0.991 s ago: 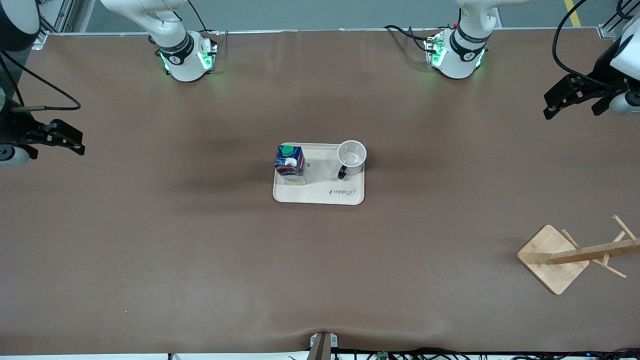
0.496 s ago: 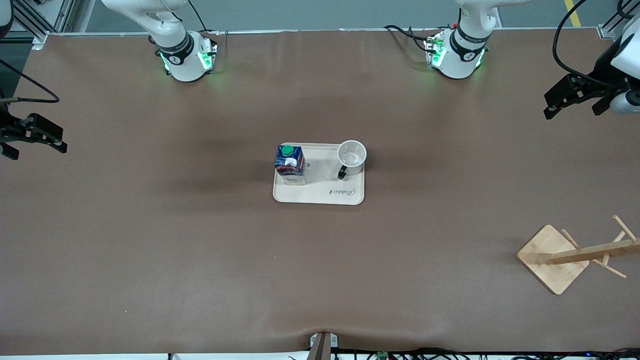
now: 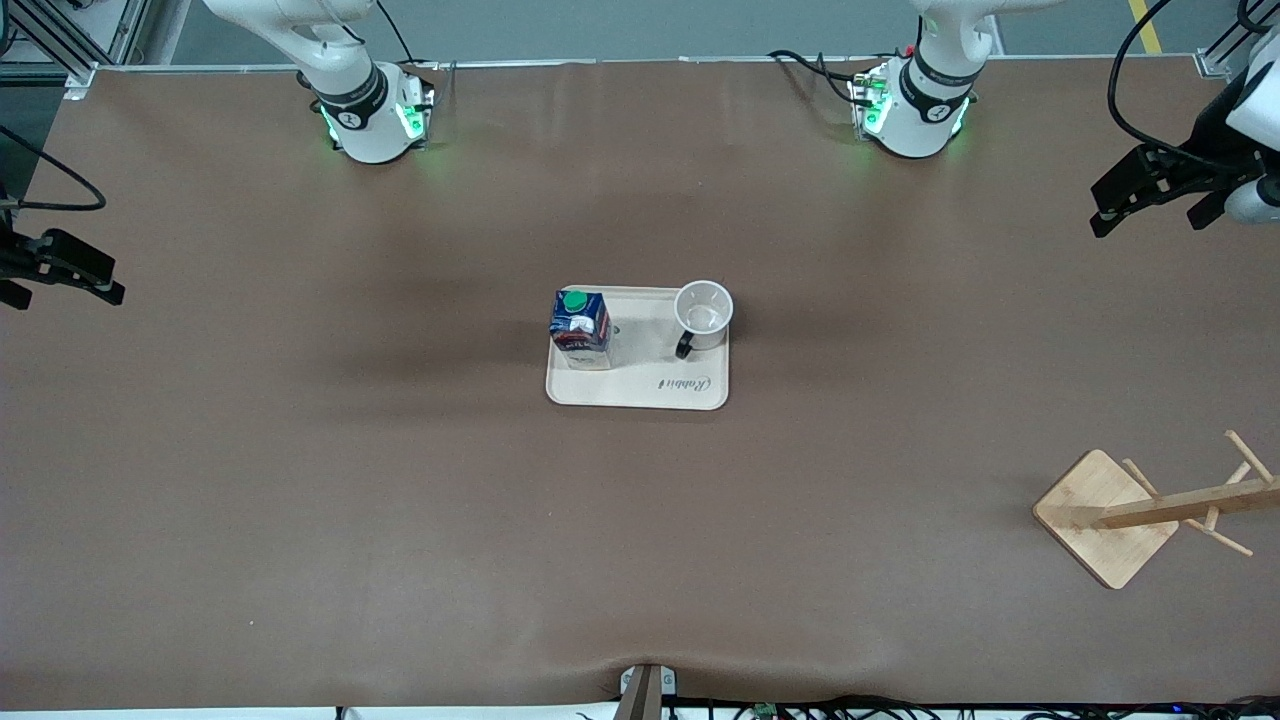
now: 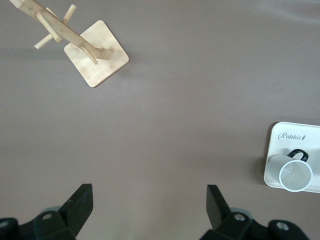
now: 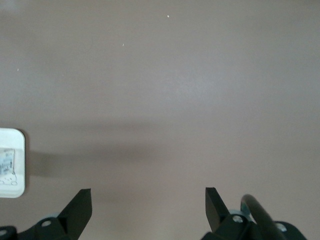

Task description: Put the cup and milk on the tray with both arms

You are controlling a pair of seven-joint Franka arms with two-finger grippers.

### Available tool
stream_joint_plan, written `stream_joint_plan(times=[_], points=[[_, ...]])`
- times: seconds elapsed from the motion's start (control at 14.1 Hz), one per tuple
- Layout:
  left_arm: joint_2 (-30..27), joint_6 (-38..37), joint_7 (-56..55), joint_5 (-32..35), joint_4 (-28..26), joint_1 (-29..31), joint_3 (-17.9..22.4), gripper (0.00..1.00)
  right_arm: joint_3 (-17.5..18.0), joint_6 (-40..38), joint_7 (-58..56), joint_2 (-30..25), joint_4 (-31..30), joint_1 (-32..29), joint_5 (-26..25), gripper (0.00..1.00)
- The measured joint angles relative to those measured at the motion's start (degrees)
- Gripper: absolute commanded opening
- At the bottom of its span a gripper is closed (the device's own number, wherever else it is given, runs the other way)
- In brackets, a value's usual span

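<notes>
The cream tray (image 3: 640, 388) lies in the middle of the table. The milk (image 3: 580, 324), a dark blue carton with a green cap, stands upright on the tray's end toward the right arm. The cup (image 3: 703, 312), white with a black handle, stands upright on the end toward the left arm. My left gripper (image 3: 1105, 208) is open and empty, up over the table's edge at the left arm's end. My right gripper (image 3: 100, 282) is open and empty over the right arm's end. The left wrist view shows the open gripper (image 4: 149, 200), the cup (image 4: 295, 175) and the tray (image 4: 280, 150). The right wrist view shows the open gripper (image 5: 148, 202) and the tray's edge (image 5: 17, 145).
A wooden rack with a square base (image 3: 1105, 518) and pegs stands upright near the left arm's end, nearer to the front camera than the tray. It also shows in the left wrist view (image 4: 97, 52). The arm bases (image 3: 375, 115) (image 3: 910, 110) stand at the table's back edge.
My right gripper has drawn farther out toward its end of the table. My left gripper has stayed in place. Cup, milk and tray have not moved.
</notes>
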Motion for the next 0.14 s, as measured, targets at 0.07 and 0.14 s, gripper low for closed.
stream_joint_plan(times=[0.07, 0.14], points=[[0.0, 0.0, 0.0, 0.0, 0.11, 0.01, 0.02, 1.0, 0.18, -0.1, 0.94, -0.01, 0.11, 0.01, 0.0, 1.0], [0.0, 0.0, 0.0, 0.0, 0.23, 0.03, 0.06, 1.0, 0.23, -0.11, 1.07, -0.01, 0.32, 0.01, 0.0, 1.0]])
